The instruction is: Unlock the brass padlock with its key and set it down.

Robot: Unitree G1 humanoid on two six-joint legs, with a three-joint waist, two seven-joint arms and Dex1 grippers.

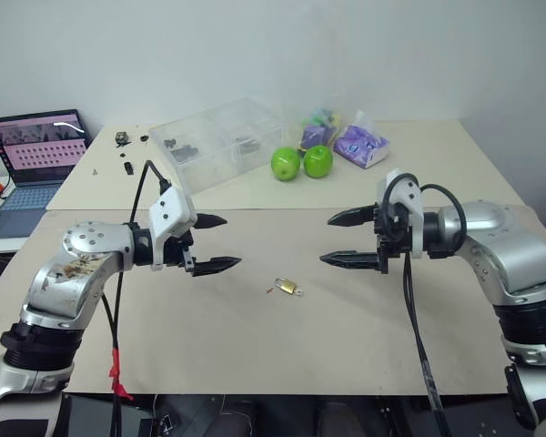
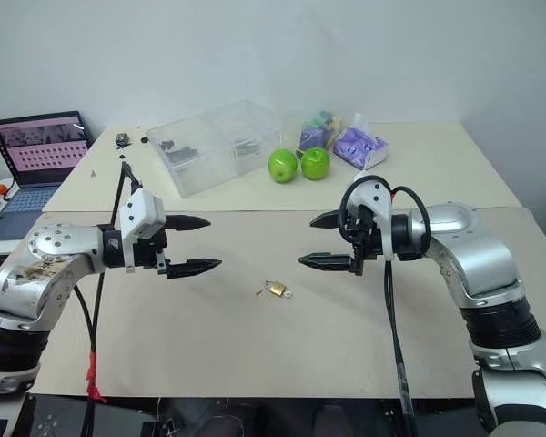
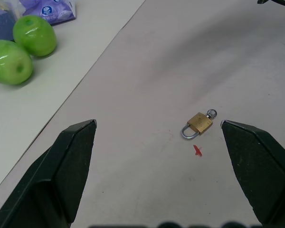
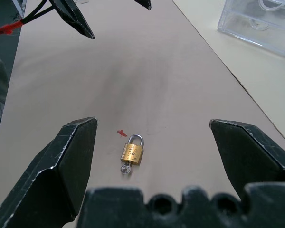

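Brass-yellow and squarish, the one small metal padlock (image 1: 288, 286) lies flat on the beige surface (image 1: 364, 328) with its thin silvery shackle shut, and the one tiny silvery key (image 4: 126, 168) shows as a small ring at the body's end opposite the shackle, apparently seated in the keyhole. A small red fleck (image 3: 197, 150) rests just beside the shackle. Both black two-fingered grippers hover above the surface with nothing in them, the left gripper (image 1: 211, 244) and the right gripper (image 1: 351, 238) each spread wide and pointing inward toward the other. The padlock sits between them and nearer the robot, below the line joining the fingers, so either arm would have to drop and come back toward the body to reach it. Its long axis, shackle to key, runs slantwise across the surface, shackle toward the left arm and key toward the right arm. Neither arm looks clearly nearer. Two green apples (image 1: 301, 163) lie side by side at the far side.
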